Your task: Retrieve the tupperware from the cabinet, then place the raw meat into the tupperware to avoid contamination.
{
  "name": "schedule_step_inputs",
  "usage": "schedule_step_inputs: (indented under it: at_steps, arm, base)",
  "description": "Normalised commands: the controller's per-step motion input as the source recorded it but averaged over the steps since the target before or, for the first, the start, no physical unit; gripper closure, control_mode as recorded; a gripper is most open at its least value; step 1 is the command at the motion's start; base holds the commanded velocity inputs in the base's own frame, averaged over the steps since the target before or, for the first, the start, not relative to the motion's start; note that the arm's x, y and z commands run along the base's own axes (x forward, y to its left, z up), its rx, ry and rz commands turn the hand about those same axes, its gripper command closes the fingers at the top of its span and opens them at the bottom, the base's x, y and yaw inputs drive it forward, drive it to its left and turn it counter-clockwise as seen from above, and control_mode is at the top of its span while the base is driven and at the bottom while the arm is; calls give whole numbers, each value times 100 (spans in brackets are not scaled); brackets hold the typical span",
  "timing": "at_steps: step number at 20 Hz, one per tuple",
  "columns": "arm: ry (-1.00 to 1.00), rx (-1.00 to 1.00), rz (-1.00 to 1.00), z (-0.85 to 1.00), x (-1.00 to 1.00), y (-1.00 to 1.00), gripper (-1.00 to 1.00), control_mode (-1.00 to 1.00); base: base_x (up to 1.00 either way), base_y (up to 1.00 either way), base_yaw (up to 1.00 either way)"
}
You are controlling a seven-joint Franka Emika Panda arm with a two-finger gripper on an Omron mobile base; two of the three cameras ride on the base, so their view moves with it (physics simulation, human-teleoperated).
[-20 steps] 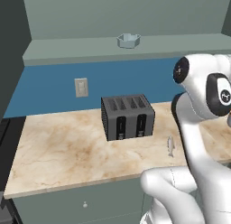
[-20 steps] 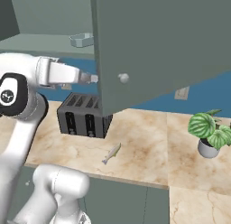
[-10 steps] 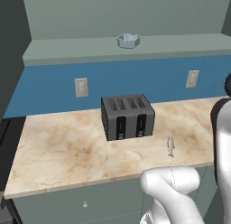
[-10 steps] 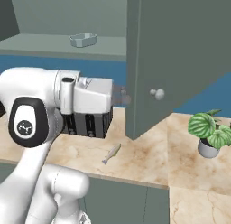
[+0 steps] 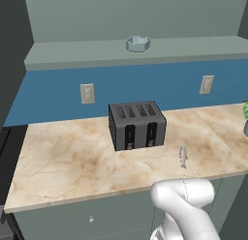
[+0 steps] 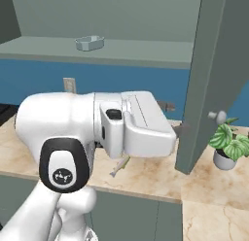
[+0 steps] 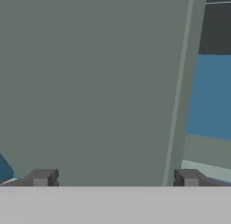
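One empty tupperware (image 5: 138,43) on the open cabinet (image 6: 216,65) shelf, raw meat (image 5: 183,157) on the counter (image 5: 68,161), gripper (image 7: 115,179) spread.

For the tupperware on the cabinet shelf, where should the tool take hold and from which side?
Best guess: pinch the near rim wall of the tupperware, coming in level from the front. It sits upright and shallow on the open shelf with the cabinet door swung aside, so its thin octagonal wall faces the robot. The tool is open, facing the door.
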Motion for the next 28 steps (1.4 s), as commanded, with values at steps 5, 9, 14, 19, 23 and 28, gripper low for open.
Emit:
schedule_step_inputs:
  at_steps: [5, 9, 14, 19, 23, 28]
  arm:
    - [-10, 3, 16, -37, 39, -64, -100, -100]
    - [-4, 2, 15, -47, 48, -62, -100, -100]
    - [-1, 1, 15, -60, 55, -58, -100, -100]
    - [0, 0, 16, -65, 65, -54, -100, -100]
    - [0, 0, 17, -64, 73, -47, -100, -100]
    - [0, 0, 15, -67, 85, -44, -100, -100]
  base:
    - [0, 0, 0]
    - [0, 0, 0]
    - [0, 0, 0]
    - [0, 0, 0]
    - [0, 0, 0]
    - [0, 0, 0]
